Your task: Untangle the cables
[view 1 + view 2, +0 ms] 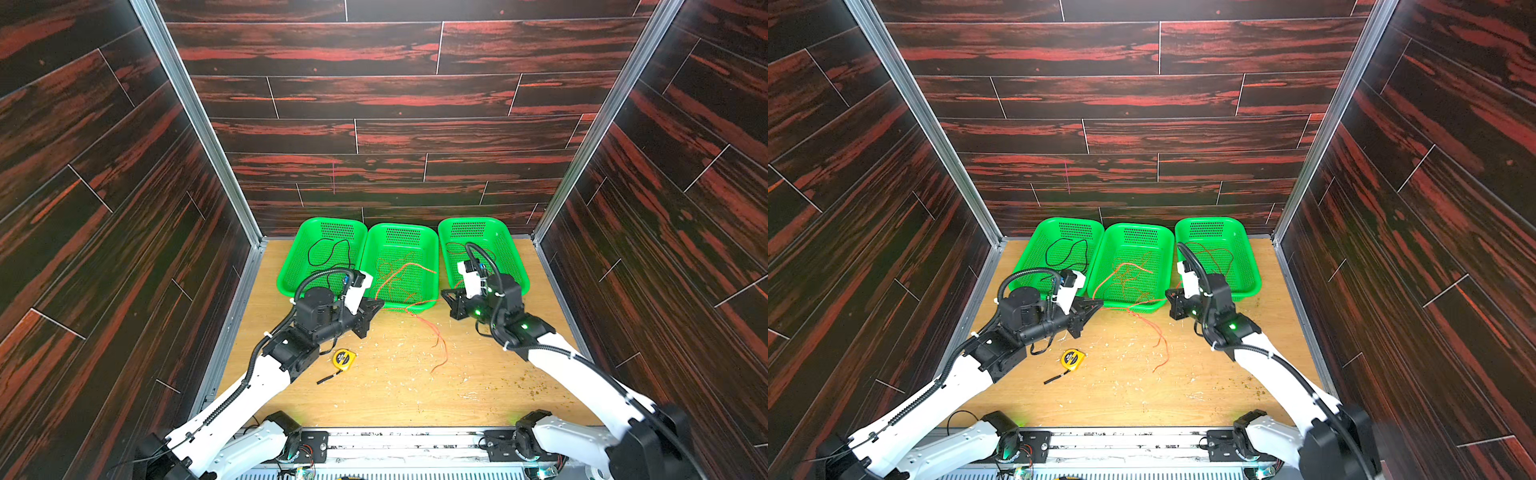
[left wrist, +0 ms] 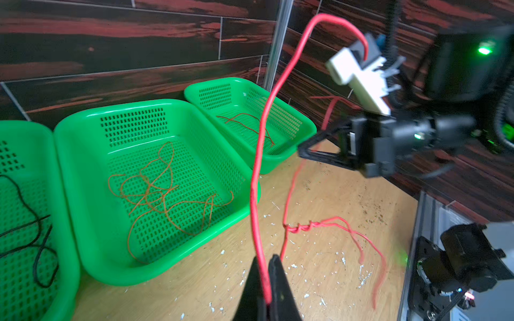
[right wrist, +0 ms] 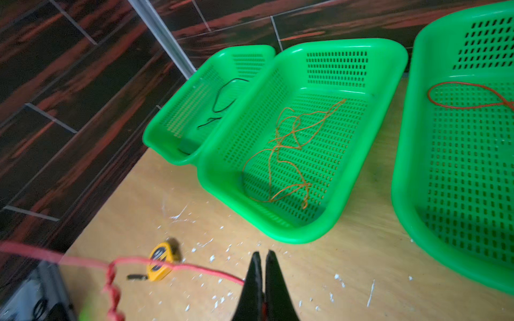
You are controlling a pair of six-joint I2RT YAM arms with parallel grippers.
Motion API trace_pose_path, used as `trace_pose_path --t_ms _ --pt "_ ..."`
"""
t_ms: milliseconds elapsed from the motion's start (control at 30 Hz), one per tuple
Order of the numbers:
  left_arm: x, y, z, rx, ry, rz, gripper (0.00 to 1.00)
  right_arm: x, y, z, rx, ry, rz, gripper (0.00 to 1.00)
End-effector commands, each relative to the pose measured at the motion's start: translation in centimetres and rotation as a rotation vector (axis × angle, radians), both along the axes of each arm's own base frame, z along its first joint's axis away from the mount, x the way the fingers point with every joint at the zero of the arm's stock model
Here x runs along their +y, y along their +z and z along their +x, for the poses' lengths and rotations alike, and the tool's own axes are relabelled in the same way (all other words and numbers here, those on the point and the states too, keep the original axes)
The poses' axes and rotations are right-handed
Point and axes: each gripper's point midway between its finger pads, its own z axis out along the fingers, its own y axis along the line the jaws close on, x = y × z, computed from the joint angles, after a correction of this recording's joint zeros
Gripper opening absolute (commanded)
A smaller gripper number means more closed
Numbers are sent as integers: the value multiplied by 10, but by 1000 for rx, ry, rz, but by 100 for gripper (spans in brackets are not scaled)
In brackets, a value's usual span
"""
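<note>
**Both grippers clamped on red cable, twist still in it**

- Left gripper (image 2: pixel 265 259): jaws shut tight on the red cable (image 2: pixel 254 172), which rises straight up out of the tips.
- Right gripper (image 3: pixel 262 254): jaws also shut, and the same red cable enters the tips from the side.
- In both top views the grippers face each other just in front of the middle basket (image 1: pixel 402 226). The cable is strung between them above the table (image 1: pixel 395 395).
- A tight twisted section (image 2: pixel 301 227) hangs below the span. Two loose tails (image 1: pixel 440 353) trail from it toward the near side of the table.
- Orange cable (image 3: pixel 275 144): a loose tangle on the floor of the middle basket.
- Black cable (image 2: pixel 36 219): looped in the left basket (image 1: pixel 328 221).
- Right basket (image 1: pixel 482 220): a thin red strand (image 3: pixel 467 107) lies inside. I can't tell whether it joins the held cable.
- A yellow tape measure (image 1: pixel 344 358) sits on the table near the left arm, clear of the cables.
</note>
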Motion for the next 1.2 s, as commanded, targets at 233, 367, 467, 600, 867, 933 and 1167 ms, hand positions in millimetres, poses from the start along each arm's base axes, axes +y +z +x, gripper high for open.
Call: trace_pose_path --t_ms 233,367,467,600,867,933,1167 --pt "-34 19 -17 -61 -181 -45 0 49 25 23 -7 133 149 0" --pt "-42 23 -14 -82 -194 -65 0 84 21 14 22 255 155 0" --pt "-45 29 -8 -105 -186 -71 0 107 10 5 74 335 177 0" --pt "-48 39 -3 -137 -179 -97 0 128 -4 -5 148 418 226 0" --pt "-34 44 -2 -150 -104 -95 0 104 -7 4 151 358 196 12" --pt "-23 45 -1 -162 -46 -84 0 86 -4 8 151 324 196 21" --pt "-4 42 -1 -168 25 -38 0 46 8 -5 110 284 126 45"
